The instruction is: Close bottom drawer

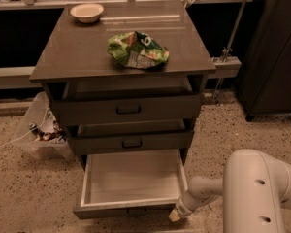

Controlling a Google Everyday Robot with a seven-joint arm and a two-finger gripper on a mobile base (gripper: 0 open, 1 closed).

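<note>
The bottom drawer [131,178] of the grey-brown cabinet stands pulled far out, its pale whitish inside bare and its front at the lower edge of the camera view. The small dark handle barely shows under the front edge. My gripper [174,216] is at the drawer's front right corner, low by the floor, at the end of the white arm [203,191] that reaches in from the right. Above it, the two taller drawers [128,109] stick out slightly.
On the cabinet top [77,52] lie a green chip bag [137,49] and a white bowl [87,12]. A clear bin of trash [41,130] sits on the floor to the left. A dark cabinet [276,47] stands at the right, and speckled floor surrounds the unit.
</note>
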